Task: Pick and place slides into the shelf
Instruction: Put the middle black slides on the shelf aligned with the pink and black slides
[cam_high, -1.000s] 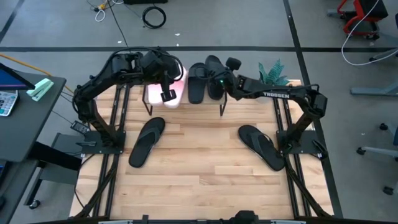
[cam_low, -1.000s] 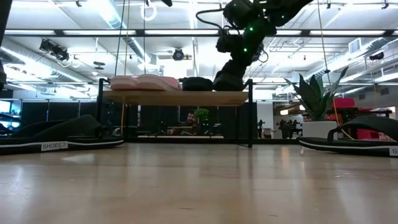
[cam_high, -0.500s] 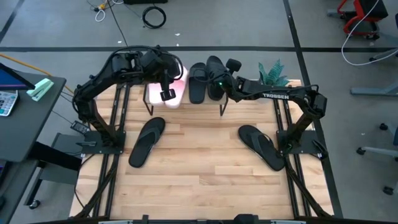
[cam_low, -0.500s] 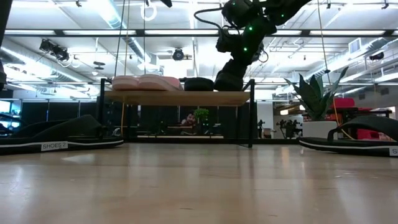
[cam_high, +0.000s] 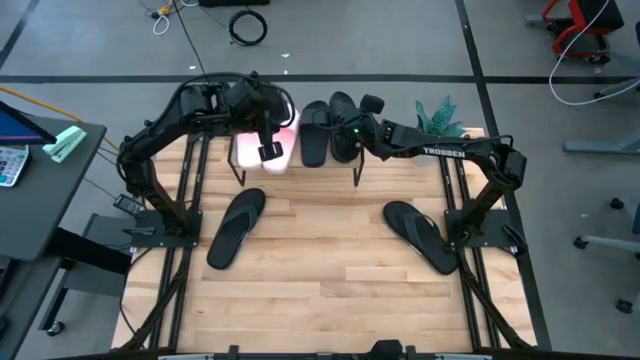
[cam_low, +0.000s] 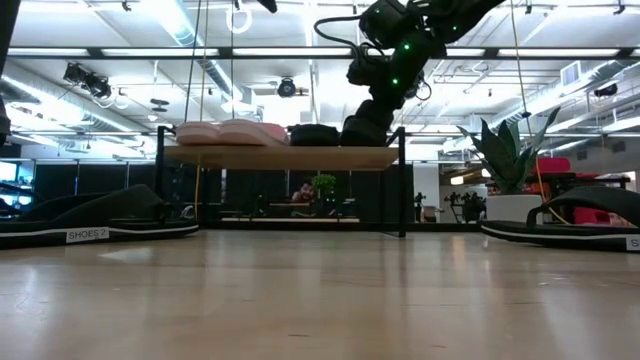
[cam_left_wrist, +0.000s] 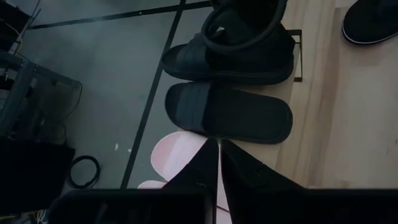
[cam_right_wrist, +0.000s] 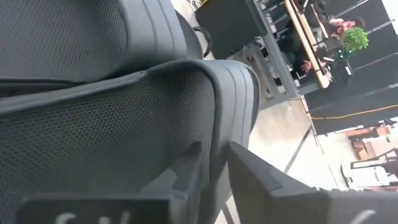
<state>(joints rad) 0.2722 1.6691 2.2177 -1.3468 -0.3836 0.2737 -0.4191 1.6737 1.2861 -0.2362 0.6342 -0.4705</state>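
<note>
The shelf (cam_low: 280, 157) stands at the table's far edge. On its top board lie two pale pink slides (cam_high: 278, 140) and two black slides (cam_high: 316, 135), soles down. My right gripper (cam_high: 350, 133) is down on the right-hand black slide (cam_high: 341, 102) and opening. My left gripper (cam_left_wrist: 218, 168) hangs shut above the pink slides (cam_left_wrist: 177, 152), touching nothing. Two more black slides lie flat on the table, one at the left (cam_high: 236, 228) and one at the right (cam_high: 420, 236). My right gripper opens by the black slide's wide strap at its ribbed edge (cam_right_wrist: 231, 106). It comes slanting down from the table's right (cam_low: 365, 122). The slide rests on the shelf's top board.
A potted plant (cam_high: 438, 117) stands at the far right corner beside the shelf. The middle of the table (cam_high: 320, 260) between the two loose slides is bare wood. A desk with a keypad (cam_high: 12, 165) stands left of the table.
</note>
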